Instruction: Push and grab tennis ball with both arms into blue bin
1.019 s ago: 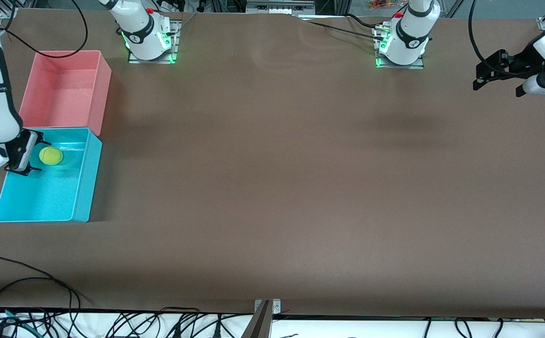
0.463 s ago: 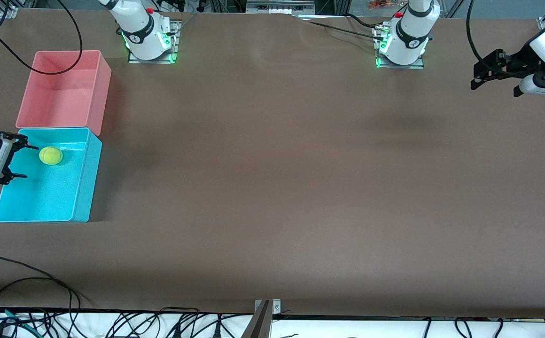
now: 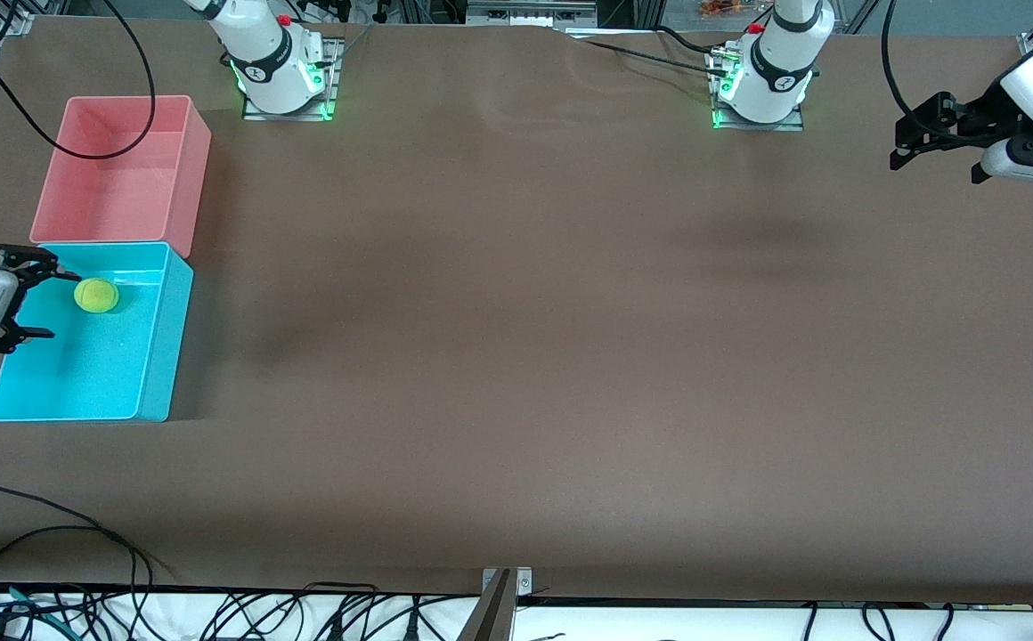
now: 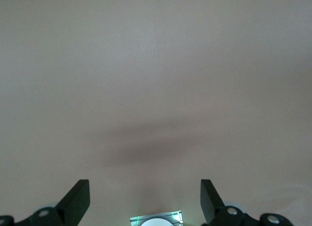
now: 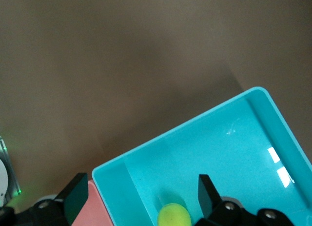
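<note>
The tennis ball (image 3: pixel 96 295) lies on the floor of the blue bin (image 3: pixel 163 356), in the part beside the pink bin. It also shows in the right wrist view as the ball (image 5: pixel 173 215) inside the bin's rim (image 5: pixel 195 121). My right gripper (image 3: pixel 40 304) hovers open over the bin's wall at the right arm's end of the table, apart from the ball, and its jaws (image 5: pixel 141 194) hold nothing. My left gripper (image 3: pixel 939 167) hangs open and empty over bare table at the left arm's end; its wrist view shows the gripper (image 4: pixel 144 199) over brown tabletop.
A pink bin (image 3: pixel 196 151) stands against the blue bin, farther from the front camera. The two arm bases (image 3: pixel 283 80) (image 3: pixel 761 89) sit along the table's back edge. Cables (image 3: pixel 53 534) lie at the front edge.
My right gripper has pulled back from over the ball to the bin's outer wall. The ball stays where it was. The left gripper has barely shifted.
</note>
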Robot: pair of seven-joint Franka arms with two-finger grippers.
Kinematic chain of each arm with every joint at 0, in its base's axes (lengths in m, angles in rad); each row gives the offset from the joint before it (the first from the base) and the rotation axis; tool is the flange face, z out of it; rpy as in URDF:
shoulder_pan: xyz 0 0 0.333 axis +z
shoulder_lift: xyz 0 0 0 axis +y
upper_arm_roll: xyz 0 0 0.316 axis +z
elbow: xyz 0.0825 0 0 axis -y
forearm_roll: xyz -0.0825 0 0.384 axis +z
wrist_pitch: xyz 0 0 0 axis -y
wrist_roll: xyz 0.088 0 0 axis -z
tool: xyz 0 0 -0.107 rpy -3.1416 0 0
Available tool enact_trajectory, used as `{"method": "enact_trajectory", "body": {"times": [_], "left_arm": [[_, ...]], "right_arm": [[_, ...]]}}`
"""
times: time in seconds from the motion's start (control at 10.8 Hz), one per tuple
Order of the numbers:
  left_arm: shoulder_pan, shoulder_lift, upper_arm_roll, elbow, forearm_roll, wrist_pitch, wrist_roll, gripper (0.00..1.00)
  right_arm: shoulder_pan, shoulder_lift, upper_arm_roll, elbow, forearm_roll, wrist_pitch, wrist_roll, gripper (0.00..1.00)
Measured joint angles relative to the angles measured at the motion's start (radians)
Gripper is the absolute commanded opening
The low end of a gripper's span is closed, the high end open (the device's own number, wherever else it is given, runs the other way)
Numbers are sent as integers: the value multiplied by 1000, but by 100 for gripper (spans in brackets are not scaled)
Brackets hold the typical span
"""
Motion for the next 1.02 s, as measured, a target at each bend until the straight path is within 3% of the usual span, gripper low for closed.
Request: {"method": "enact_trajectory", "body": {"times": [0.46, 0.65, 1.02], "left_arm": [[-2, 0, -29, 4, 0, 0, -2, 100], [-2, 0, -29, 5, 0, 0, -2, 100], [-2, 0, -29, 6, 0, 0, -2, 100]], "right_arm": [[115, -122, 0, 5, 2, -56, 441, 100], [161, -181, -1, -16, -5, -57, 718, 100], [231, -280, 19, -60, -94, -55, 1232, 100]]}}
